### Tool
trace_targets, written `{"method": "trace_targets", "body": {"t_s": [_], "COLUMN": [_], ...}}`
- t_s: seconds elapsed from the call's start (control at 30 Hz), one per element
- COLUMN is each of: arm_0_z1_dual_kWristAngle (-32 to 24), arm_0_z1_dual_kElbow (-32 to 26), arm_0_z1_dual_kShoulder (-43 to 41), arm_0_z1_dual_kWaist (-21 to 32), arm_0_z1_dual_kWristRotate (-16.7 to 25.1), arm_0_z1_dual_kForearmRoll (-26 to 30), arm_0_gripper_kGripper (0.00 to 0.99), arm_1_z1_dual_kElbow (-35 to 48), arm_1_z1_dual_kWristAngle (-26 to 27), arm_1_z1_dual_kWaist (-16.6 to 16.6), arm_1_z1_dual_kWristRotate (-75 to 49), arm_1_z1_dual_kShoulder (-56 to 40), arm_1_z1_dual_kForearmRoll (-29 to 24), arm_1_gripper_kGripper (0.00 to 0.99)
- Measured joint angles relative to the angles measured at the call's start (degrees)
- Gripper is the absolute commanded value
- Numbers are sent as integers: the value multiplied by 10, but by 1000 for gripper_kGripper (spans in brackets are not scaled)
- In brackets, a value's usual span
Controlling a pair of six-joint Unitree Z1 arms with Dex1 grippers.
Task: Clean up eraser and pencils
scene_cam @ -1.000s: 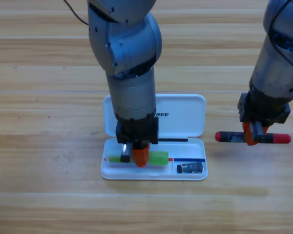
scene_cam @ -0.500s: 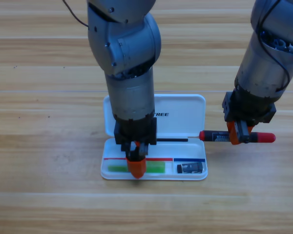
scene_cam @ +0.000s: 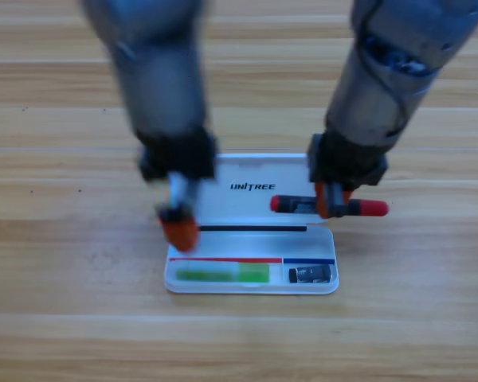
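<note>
The light green pencil [scene_cam: 221, 274] lies flat in the long left compartment of the open white case [scene_cam: 327, 288]. In the small right compartment sits the dark eraser [scene_cam: 310, 274]. My left gripper [scene_cam: 179, 227] is lifted off the case at its upper left corner, blurred with motion, with nothing in it. Over the case lid, my right gripper [scene_cam: 332, 204] is shut on the black pencil with red ends [scene_cam: 291, 205], carrying it level above the lid's right half.
The case lid [scene_cam: 255, 171] lies open flat behind the tray, printed with a logo. Bare wooden table [scene_cam: 72, 302] surrounds the case on all sides.
The left gripper let the green pencil go and drew back up and to the left. The right gripper carried the black-and-red pencil leftward to above the case lid.
</note>
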Motion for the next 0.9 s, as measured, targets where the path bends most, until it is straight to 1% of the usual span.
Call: {"method": "trace_targets", "body": {"t_s": [0.1, 0.2, 0.3, 0.37, 0.47, 0.73, 0.77, 0.83, 0.87, 0.9], "arm_0_z1_dual_kWristAngle": [0, -1, -3, -10, -19, -43, -45, -46, -46, -46], "arm_0_z1_dual_kElbow": [29, 69, 103, 116, 127, 145, 149, 155, 159, 163], "arm_0_z1_dual_kShoulder": [-91, -171, -214, -223, -223, -223, -223, -223, -223, -224], "arm_0_z1_dual_kWaist": [51, 127, 190, 218, 239, 248, 248, 248, 248, 248], "arm_0_z1_dual_kWristRotate": [34, 70, 98, 111, 122, 126, 126, 126, 126, 126], "arm_0_z1_dual_kForearmRoll": [1, 2, 2, 2, 2, 2, 2, 2, 2, 2], "arm_0_gripper_kGripper": [990, 990, 990, 989, 990, 990, 990, 990, 990, 990], "arm_1_z1_dual_kElbow": [-30, -58, -84, -96, -101, -116, -116, -117, -117, -117], "arm_1_z1_dual_kWristAngle": [0, 0, 0, 0, 0, 0, 0, 0, 0, 0], "arm_1_z1_dual_kWaist": [7, 13, 21, 24, 30, 38, 38, 38, 39, 39], "arm_1_z1_dual_kWristRotate": [5, 5, 7, 8, 8, 20, 23, 30, 33, 37], "arm_1_z1_dual_kShoulder": [30, 56, 80, 93, 103, 121, 121, 121, 121, 121], "arm_1_z1_dual_kForearmRoll": [0, 0, 0, 0, 0, 0, 0, 0, 0, 0], "arm_1_gripper_kGripper": [0, 0, 0, 0, 0, 0, 201, 769, 920, 945]}}
